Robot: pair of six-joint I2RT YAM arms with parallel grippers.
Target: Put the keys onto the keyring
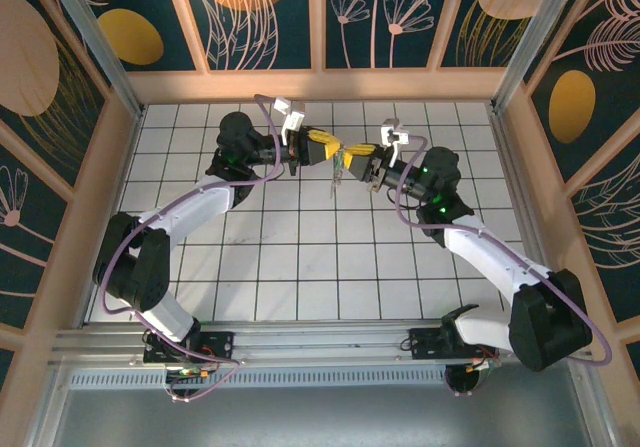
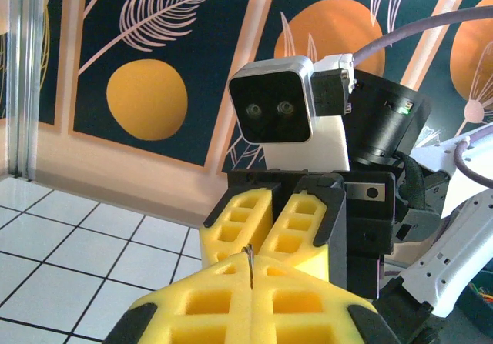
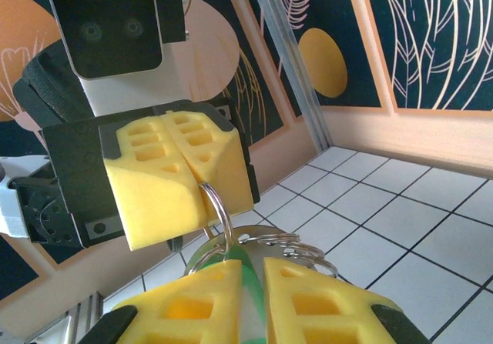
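The two arms meet above the far half of the white tiled table (image 1: 300,257), in the upper middle of the top view. There the left fingers (image 1: 318,145) and the right fingers (image 1: 362,153) point at each other, tips nearly touching. A small silvery bunch of keys (image 1: 340,174) hangs just below the gap between them, clear of the tiles.

In the right wrist view the left fingers (image 3: 154,190) sit at center left, yellow pads pressed together and clamped on the keyring (image 3: 218,217). Its silvery wire loop comes out from between their tips and curves down toward the lower middle of the frame. The right fingers (image 3: 189,305) fill the bottom edge and are closed on the green-headed key (image 3: 250,290), whose green head sits wedged in the narrow slot between the two pads. Just right of the loop, above the right-hand pad, lies a cluster of smaller silvery rings (image 3: 304,248); how they link to the loop cannot be made out.

In the left wrist view the left fingers (image 2: 208,302) lie along the bottom, pinched shut with a thin sliver of the keyring (image 2: 249,258) standing up from the seam. The right fingers (image 2: 239,221) face them just above, at the center of the frame.
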